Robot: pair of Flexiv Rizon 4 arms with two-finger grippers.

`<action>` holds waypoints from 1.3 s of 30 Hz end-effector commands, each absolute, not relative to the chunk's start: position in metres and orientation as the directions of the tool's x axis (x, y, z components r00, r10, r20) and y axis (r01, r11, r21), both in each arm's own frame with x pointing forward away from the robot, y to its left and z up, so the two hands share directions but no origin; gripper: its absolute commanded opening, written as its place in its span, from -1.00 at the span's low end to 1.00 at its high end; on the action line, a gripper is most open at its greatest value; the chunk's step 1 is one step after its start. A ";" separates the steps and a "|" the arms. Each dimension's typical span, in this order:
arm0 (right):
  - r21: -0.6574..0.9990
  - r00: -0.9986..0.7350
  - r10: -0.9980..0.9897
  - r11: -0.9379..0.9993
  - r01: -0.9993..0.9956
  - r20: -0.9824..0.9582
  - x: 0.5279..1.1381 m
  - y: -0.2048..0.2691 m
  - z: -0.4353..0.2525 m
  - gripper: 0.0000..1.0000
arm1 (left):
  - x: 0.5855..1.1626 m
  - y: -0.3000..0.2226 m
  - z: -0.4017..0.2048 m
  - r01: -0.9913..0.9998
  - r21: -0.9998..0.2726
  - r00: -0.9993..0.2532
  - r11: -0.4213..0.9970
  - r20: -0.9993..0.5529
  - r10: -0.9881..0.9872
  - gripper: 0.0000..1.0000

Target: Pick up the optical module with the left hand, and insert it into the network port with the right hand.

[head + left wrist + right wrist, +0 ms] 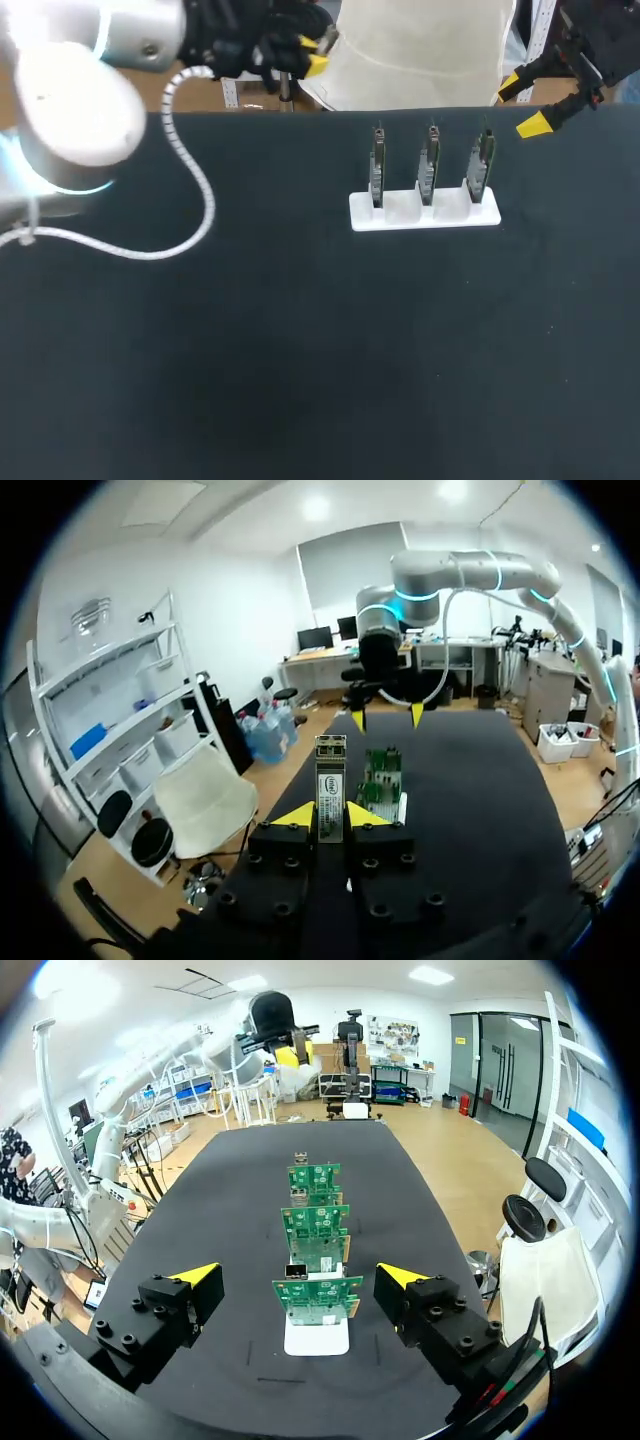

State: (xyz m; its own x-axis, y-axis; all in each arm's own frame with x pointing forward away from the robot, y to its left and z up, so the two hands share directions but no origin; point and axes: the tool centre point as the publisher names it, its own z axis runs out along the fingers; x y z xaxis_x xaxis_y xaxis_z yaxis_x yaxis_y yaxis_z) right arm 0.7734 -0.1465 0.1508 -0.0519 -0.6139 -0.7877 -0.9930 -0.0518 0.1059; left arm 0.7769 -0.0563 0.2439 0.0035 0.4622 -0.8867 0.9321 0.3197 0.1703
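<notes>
My left gripper (330,816) is shut on the optical module (330,785), a slim metal piece with a white label that stands up between the yellow tips. In the head view this gripper (310,52) hangs at the table's far edge, left of the rack, and the module can be made out there. Three green circuit boards (318,1298) with metal ports stand in a row on a white rack (425,212). My right gripper (300,1278) is open and empty, its fingers wide apart. In the head view it (523,105) is at the far right edge.
The black table (300,350) stretches in front of the rack. A white coiled cable (195,180) from my left arm lies over the table's left part. My right gripper (386,718) is seen beyond the boards (382,778) in the left wrist view.
</notes>
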 end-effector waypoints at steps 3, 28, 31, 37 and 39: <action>0.104 -0.051 -0.614 -0.050 -0.993 -0.788 0.773 -0.146 0.151 1.00 | 0.795 -0.115 0.239 0.952 0.175 0.083 0.251 -0.937 0.339 -1.00; 0.104 -0.051 -0.614 -0.050 -0.993 -0.788 0.773 -0.146 0.151 1.00 | 0.772 -0.231 0.239 0.992 0.100 0.086 0.077 -0.983 0.161 -1.00; 0.104 -0.051 -0.614 -0.050 -0.993 -0.788 0.773 -0.146 0.151 1.00 | 0.772 -0.237 0.236 0.994 0.087 0.075 0.073 -0.986 0.152 -1.00; 0.104 -0.051 -0.614 -0.050 -0.993 -0.788 0.773 -0.146 0.151 1.00 | 0.774 -0.245 0.230 0.996 0.032 0.023 0.088 -0.994 0.104 -1.00; 0.104 -0.051 -0.614 -0.050 -0.993 -0.788 0.773 -0.146 0.151 1.00 | 0.775 -0.247 0.228 0.996 0.019 0.010 0.089 -0.996 0.092 -1.00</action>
State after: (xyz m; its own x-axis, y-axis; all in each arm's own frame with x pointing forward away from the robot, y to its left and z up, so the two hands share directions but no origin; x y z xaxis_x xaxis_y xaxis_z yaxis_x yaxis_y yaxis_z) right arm 0.7734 -0.1465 0.1508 -0.0519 -0.6139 -0.7877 -0.9930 -0.0518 0.1059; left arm 0.7704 -0.2409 0.2332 0.0078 0.1076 -0.9942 0.9958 0.0903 0.0176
